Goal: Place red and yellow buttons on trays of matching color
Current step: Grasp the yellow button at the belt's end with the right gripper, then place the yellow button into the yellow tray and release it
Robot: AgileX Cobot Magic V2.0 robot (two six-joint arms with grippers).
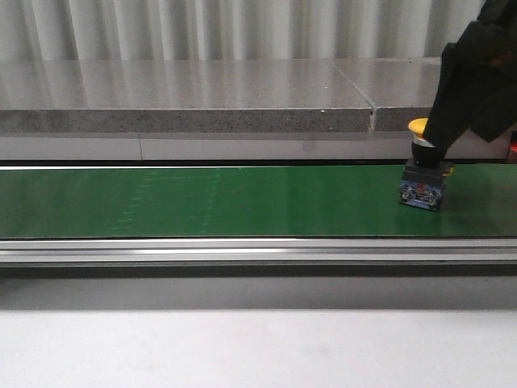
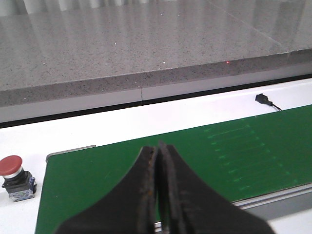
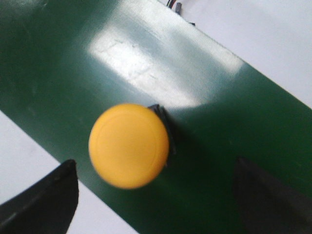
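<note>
A yellow button (image 1: pixel 424 174) on a black and blue base stands upright at the right end of the green belt (image 1: pixel 202 202). My right gripper (image 1: pixel 436 139) hangs just above it. In the right wrist view the yellow button (image 3: pixel 129 145) lies between the spread fingers of the right gripper (image 3: pixel 155 170), which is open and touches nothing. A red button (image 2: pixel 14 173) stands on the white surface beside the belt's end. My left gripper (image 2: pixel 158 148) is shut and empty above the belt (image 2: pixel 97 180), apart from the red button. The trays are out of view.
A grey stone ledge (image 1: pixel 186 97) runs behind the belt. A metal rail (image 1: pixel 242 250) borders the belt's front edge, with a white tabletop (image 1: pixel 242 347) in front. A small black connector (image 2: pixel 263 99) lies on the white surface behind the belt.
</note>
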